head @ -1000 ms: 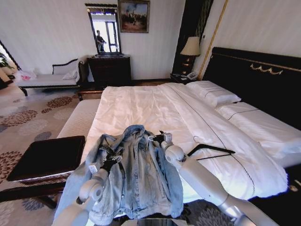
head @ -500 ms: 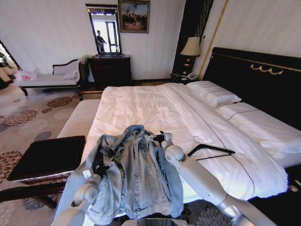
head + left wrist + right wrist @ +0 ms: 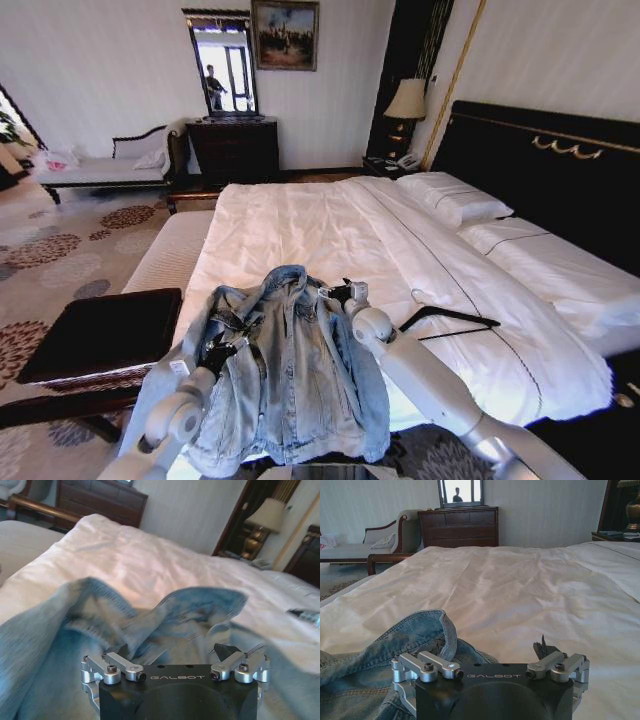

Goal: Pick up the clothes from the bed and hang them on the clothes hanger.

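The light-blue denim clothes (image 3: 285,375) lie spread front-up on the near side of the bed (image 3: 300,215), collar away from me. My left gripper (image 3: 221,347) hovers over the jacket's left shoulder, fingers open. In the left wrist view this gripper (image 3: 172,652) faces the rumpled collar (image 3: 165,612) with nothing between its jaws. My right gripper (image 3: 340,293) sits at the jacket's right shoulder, open; in the right wrist view (image 3: 490,647) the denim edge (image 3: 427,625) lies by one finger. The black clothes hanger (image 3: 462,315) rests flat on the duvet, to the right of the jacket.
A dark wooden bench (image 3: 100,335) stands left of the bed's foot. Pillows (image 3: 455,200) and the black headboard (image 3: 545,170) are at right. A dresser (image 3: 233,148), a chaise (image 3: 100,165) and a lamp (image 3: 406,100) line the far wall over patterned carpet.
My left arm has drawn back and risen a little over the jacket's left shoulder. The right arm and the jacket have stayed where they were.
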### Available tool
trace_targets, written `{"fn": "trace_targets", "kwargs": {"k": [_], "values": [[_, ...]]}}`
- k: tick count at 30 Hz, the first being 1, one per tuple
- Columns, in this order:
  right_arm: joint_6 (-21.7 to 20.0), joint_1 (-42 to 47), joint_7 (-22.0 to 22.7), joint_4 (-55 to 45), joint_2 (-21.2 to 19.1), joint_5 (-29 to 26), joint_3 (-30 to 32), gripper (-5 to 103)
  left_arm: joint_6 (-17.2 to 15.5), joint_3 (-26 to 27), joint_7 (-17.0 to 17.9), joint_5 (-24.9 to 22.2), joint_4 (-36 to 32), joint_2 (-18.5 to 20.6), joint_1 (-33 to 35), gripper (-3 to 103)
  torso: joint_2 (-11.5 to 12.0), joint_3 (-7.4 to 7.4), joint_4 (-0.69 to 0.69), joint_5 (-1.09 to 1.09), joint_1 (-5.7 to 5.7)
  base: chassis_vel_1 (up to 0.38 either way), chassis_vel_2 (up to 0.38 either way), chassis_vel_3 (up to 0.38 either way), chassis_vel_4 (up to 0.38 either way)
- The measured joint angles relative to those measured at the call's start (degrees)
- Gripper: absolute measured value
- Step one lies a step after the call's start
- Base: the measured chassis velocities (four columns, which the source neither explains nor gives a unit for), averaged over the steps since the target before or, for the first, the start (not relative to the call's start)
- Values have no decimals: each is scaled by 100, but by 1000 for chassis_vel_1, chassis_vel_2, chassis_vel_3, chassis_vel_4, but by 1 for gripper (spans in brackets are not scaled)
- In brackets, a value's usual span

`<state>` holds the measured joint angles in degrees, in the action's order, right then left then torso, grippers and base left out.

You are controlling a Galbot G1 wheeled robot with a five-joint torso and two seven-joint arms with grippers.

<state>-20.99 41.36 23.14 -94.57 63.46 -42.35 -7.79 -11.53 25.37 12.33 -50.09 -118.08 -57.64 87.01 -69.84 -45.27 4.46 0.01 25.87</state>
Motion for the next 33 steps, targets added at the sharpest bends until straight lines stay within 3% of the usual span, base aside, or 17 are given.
{"fn": "trace_targets", "kwargs": {"k": [9, 16, 25, 33], "values": [[-2, -56, 37, -30, 56, -17, -57, 100, -120, -579, 114, -531, 602, -88, -760, 98, 1, 0, 2, -2, 2, 0, 0, 0, 0], [-11, -113, 63, -38, -14, -80, -35, 100, -141, -971, 103, -745, 1186, -319, -1338, 91, 1, 0, 3, -1, 2, 0, 0, 0, 0], [-13, -96, 68, -24, -33, -83, -3, 100, -206, -851, 91, -1028, 1658, -411, -1447, 90, 1, 0, 1, -1, 1, 0, 0, 0, 0], [-13, -132, 68, -17, -17, -101, -12, 100, -215, -737, -39, -992, 2017, -483, -1549, 90, 1, 0, 1, -1, 2, 0, 0, 0, 0]]}}
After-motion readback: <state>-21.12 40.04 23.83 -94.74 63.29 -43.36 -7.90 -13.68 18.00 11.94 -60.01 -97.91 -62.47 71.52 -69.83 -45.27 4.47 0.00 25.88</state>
